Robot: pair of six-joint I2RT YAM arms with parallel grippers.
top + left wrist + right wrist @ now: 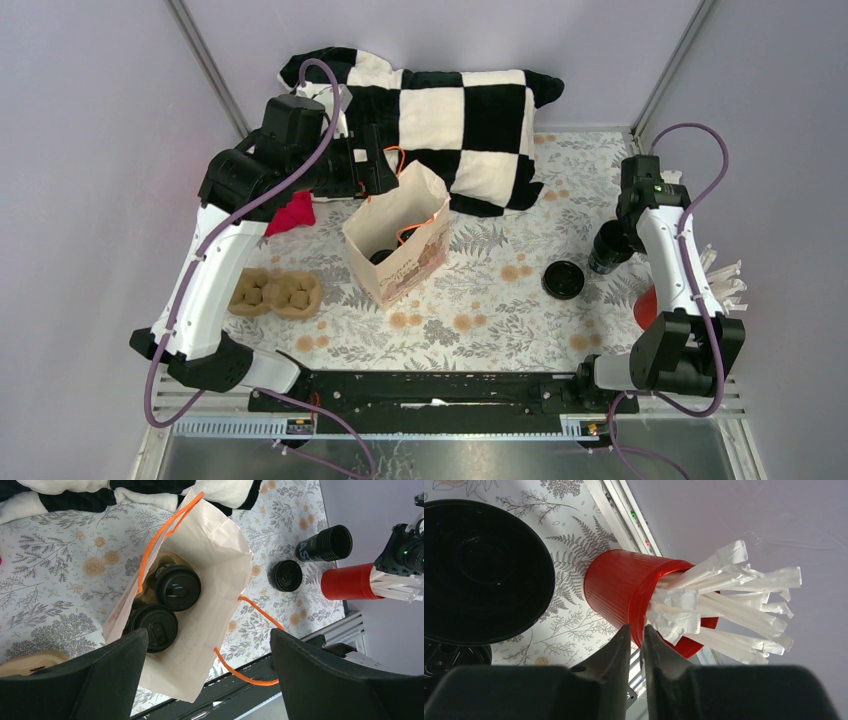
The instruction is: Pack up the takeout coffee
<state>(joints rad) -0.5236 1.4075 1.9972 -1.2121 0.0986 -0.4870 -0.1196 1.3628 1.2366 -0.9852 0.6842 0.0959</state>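
Note:
Two black cups with black sip lids (pixel 177 587) (pixel 156 626) stand side by side inside an open off-white paper bag (pixel 220 555) with orange handles. In the top view the bag (pixel 420 205) stands mid-table and two lids show in it. My left gripper (pixel 207 635) is open and empty, hovering above the bag's mouth; in the top view the left gripper (pixel 385 170) is at the bag's back edge. My right gripper (pixel 635 628) is shut and empty, its tips close to the red cup (pixel 624 587) at the right.
The red cup of white straws (pixel 645 305) stands by the right arm. A loose black lid (pixel 563 279) and a stack of upright black cups are nearby. The brown pulp carrier (pixel 275 293) and a red cloth (pixel 292 213) lie left. A checked blanket (pixel 450 110) fills the back.

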